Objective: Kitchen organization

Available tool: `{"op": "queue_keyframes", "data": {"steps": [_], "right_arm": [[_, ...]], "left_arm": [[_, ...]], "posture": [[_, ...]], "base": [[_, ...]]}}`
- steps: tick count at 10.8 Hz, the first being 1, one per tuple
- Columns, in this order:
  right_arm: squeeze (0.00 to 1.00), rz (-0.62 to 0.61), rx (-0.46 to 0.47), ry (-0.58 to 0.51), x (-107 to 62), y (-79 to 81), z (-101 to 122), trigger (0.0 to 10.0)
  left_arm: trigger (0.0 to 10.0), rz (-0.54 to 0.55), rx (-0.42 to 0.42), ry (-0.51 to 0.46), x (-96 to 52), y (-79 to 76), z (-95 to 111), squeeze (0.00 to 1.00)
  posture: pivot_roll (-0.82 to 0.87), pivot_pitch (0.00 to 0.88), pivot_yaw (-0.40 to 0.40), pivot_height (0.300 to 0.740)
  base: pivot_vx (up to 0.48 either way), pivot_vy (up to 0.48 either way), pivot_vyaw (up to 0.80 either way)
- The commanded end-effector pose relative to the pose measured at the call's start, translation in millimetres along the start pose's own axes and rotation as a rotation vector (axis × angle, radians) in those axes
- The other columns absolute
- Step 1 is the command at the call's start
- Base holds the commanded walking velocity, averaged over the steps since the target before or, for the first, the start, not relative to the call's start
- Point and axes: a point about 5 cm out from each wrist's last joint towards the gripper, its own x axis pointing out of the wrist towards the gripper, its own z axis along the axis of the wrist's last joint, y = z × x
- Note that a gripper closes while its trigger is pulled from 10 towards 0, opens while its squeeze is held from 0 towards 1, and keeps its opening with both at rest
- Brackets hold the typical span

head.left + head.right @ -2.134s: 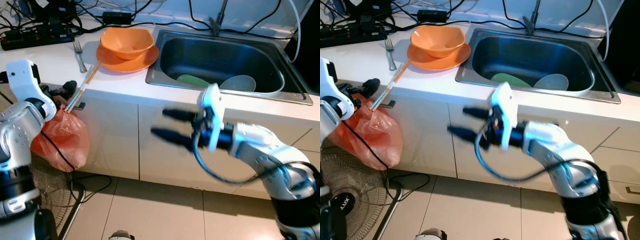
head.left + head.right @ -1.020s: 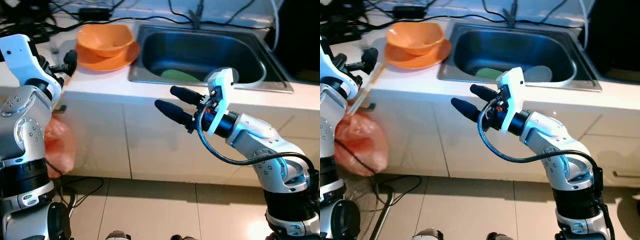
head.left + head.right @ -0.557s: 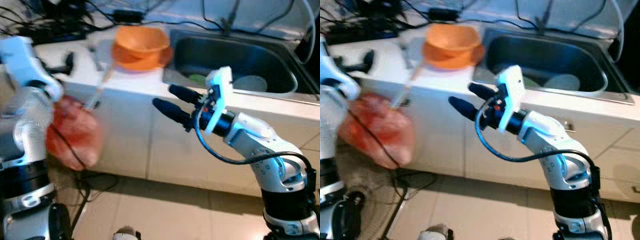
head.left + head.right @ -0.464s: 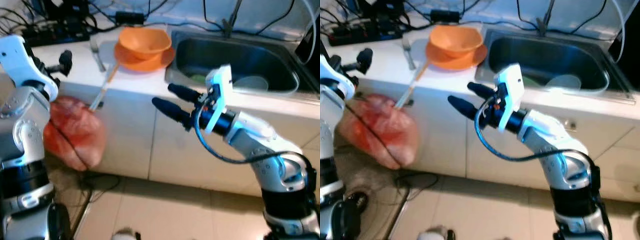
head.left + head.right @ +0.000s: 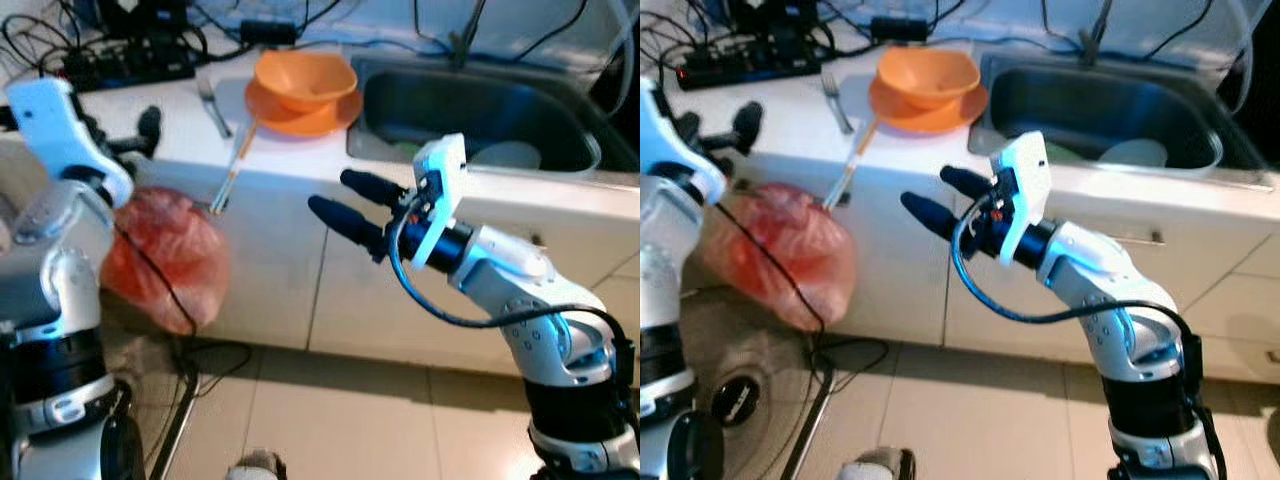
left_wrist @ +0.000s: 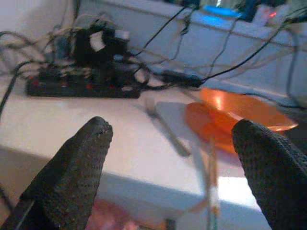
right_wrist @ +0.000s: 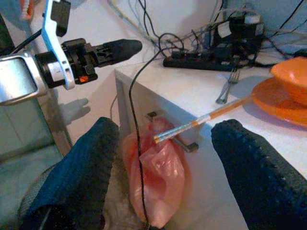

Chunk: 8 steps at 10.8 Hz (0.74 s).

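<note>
An orange bowl [image 5: 304, 77] sits in an orange plate [image 5: 300, 115] on the white worktop [image 5: 160, 95], just beside the steel sink [image 5: 480, 105]. A fork [image 5: 211, 95] lies near the plate on its left, and chopsticks [image 5: 235, 172] rest with one end at the plate and the other poking out over the worktop's front edge. Behind these runs a tangle of black cables with a power strip [image 5: 125, 68]. Inside the sink lie a green dish [image 5: 1065, 153] and a pale bowl [image 5: 505, 156]. A red plastic bag [image 5: 165, 255] hangs from a handle on the cabinet front below the chopsticks, with a black cord [image 5: 160, 290] drooping across it to the tiled floor [image 5: 330, 410]. The right gripper [image 5: 345, 200] is held out in front of the cabinet, a little higher than the worktop, its fingers [image 5: 340, 220] spread apart and holding nothing. The left gripper [image 6: 168, 158] is raised at the worktop's left end, pointing toward the fork and plate, fingers wide apart and empty.
</note>
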Motion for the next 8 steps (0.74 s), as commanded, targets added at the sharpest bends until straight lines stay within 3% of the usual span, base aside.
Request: {"op": "queue_keyframes", "data": {"steps": [1,7,8], "right_arm": [[0.00,-0.006,-0.027,-0.012,-1.3,0.3,4.5,10.0],[0.00,-0.015,-0.035,-0.003,-1.2,-0.9,3.2,10.0],[0.00,-0.017,-0.036,-0.004,-0.9,-1.0,3.0,10.0]], "left_arm": [[10.0,-0.018,0.014,-0.019,-1.7,-4.1,3.0,0.00],[10.0,-0.023,-0.008,-0.013,-2.7,-6.2,0.4,0.00],[10.0,-0.033,-0.004,-0.001,-2.5,-9.0,-1.3,0.00]], "posture": [[0.17,0.093,-0.040,0.740],[0.16,0.096,-0.042,0.740],[0.16,0.097,-0.041,0.740]], "base": [[0.394,0.000,0.00],[0.306,0.000,0.00],[0.000,0.000,0.00]]}}
